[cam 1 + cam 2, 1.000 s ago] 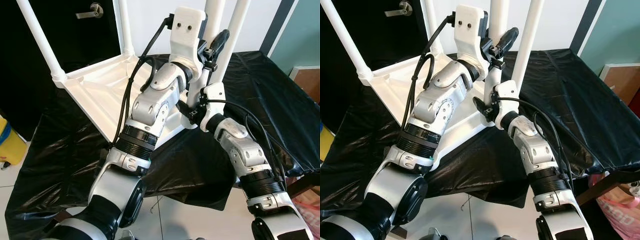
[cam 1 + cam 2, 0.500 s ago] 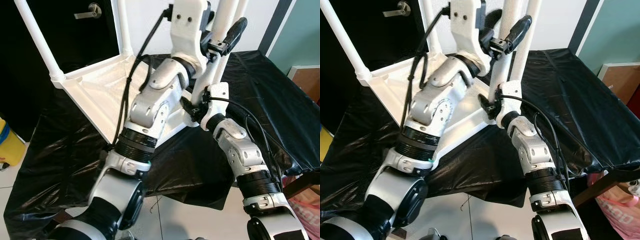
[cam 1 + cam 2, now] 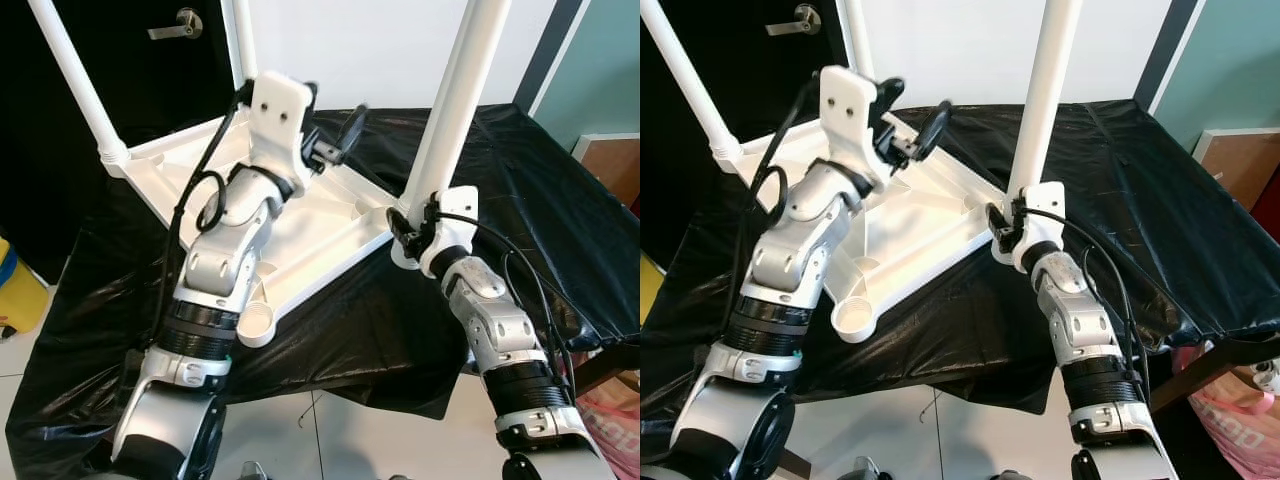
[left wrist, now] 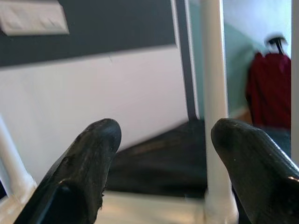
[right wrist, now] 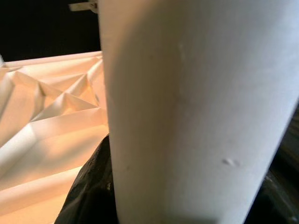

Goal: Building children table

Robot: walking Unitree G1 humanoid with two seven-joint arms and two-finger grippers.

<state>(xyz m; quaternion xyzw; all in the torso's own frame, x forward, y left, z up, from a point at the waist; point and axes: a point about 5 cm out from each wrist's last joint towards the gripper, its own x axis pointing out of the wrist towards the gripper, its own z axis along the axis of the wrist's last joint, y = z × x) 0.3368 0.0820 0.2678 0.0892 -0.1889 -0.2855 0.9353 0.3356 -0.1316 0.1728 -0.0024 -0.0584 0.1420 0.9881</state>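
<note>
A white children's table [image 3: 190,180] lies upside down on a black-covered surface. Two of its legs stand at the far left [image 3: 75,75] and at the back [image 3: 240,50]. A third white leg [image 3: 455,100] rises from the right corner. My right gripper [image 3: 408,222] is shut on a loose fourth leg just above its base, and the leg [image 5: 187,107] shows very close in the right wrist view. My left gripper [image 3: 335,120] hovers open over the underside, holding nothing; its fingers [image 4: 88,154] stand wide apart. The near corner socket [image 3: 255,325] is empty.
The black sheet [image 3: 520,170] covers the worktop and hangs over its front edge. Behind are a dark door with a handle [image 3: 180,20] and a white wall. A yellow object [image 3: 15,285] stands on the floor at left, a brown box [image 3: 612,160] at right.
My left gripper has let go high on the leg and swung down and left over the table's underside. The right gripper keeps its hold. The two poles at upper right are now nearly in line.
</note>
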